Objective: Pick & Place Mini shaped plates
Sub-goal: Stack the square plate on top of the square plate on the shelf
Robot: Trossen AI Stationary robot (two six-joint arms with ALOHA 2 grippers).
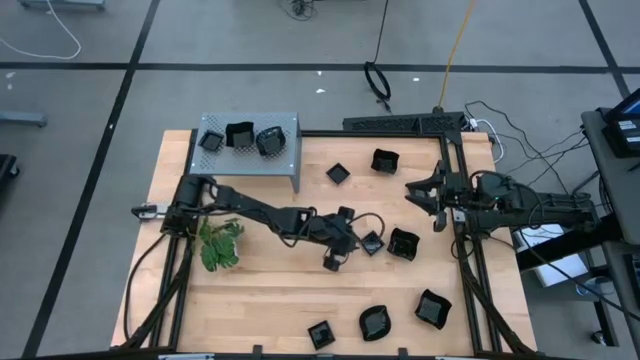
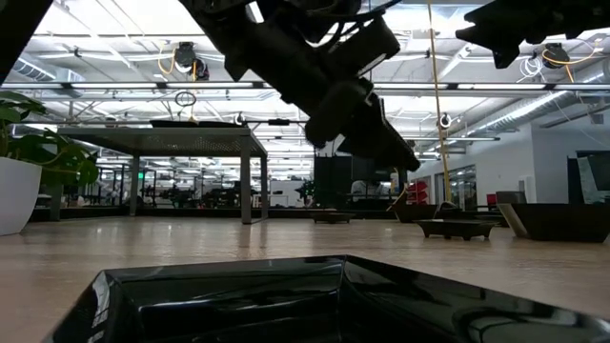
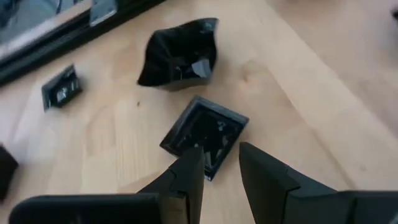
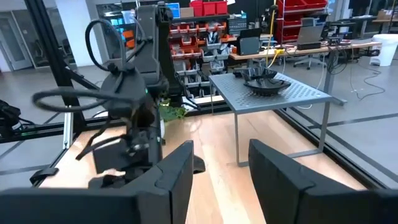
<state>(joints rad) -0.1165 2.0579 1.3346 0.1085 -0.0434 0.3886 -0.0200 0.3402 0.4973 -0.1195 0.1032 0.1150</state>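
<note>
Left claw [image 3: 221,171] spread, empty, hovering mid-tabletop [image 1: 260,285]; square mini plate [image 3: 205,134] lies just ahead of its fingertips, corner toward them. Right claw [image 4: 221,165] spread, empty, waiting at the right edge, farther off.

Left gripper [image 1: 366,243] is extended to mid-table, fingers parted; right gripper [image 1: 420,195] is raised at right edge, fingers apart.

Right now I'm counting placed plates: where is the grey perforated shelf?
In the high view the grey perforated shelf stands at the table's far left corner, carrying three black mini plates, beyond the left arm's base.
</note>
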